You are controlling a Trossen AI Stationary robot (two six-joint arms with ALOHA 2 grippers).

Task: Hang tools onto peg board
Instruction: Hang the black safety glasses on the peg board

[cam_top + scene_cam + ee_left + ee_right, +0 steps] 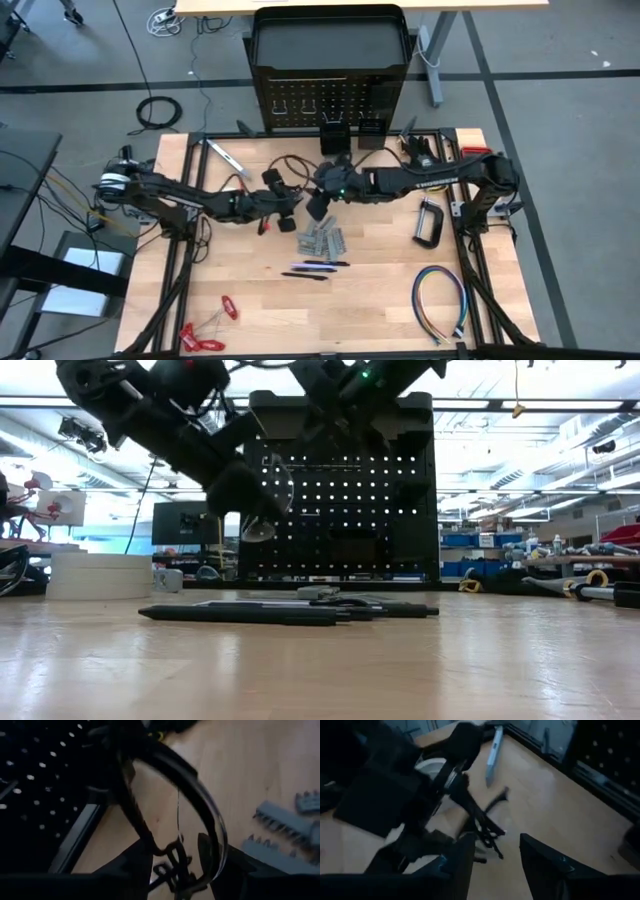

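High view: both dark arms reach toward the middle of the pale wooden table (pixel 250 300), meeting just in front of the large upright black perforated metal peg board (pixel 328 60) at the far edge. The left gripper (pixel 285 200) sits left of centre; the right gripper (pixel 322 200) is just beside it, coming in from the right.

Left wrist view shows a clear-lensed, dark-framed pair of safety glasses (pixel 200 815) between the left gripper's dark fingers (pixel 125 870), which sit close on the frame; whether they are clamped on it I cannot tell. Right wrist view shows the right gripper's two fingers (pixel 462 862) set apart with a plain gap and nothing between them, pointed at the left arm's end and the glasses.

On the table: a cluster of grey toothed metal pieces (pixel 322 240) just in front of the grippers, three dark pens (pixel 315 268) and a purple one nearer the front, a black C-clamp (pixel 430 222) to the right, a silver bar-shaped tool (pixel 225 155) at the far left, red-handled hand tools (pixel 205 335) at the front left corner, and a multicoloured wire loop (pixel 440 300) at the front right. Low view shows a white tape roll (pixel 98 575) standing at the left.
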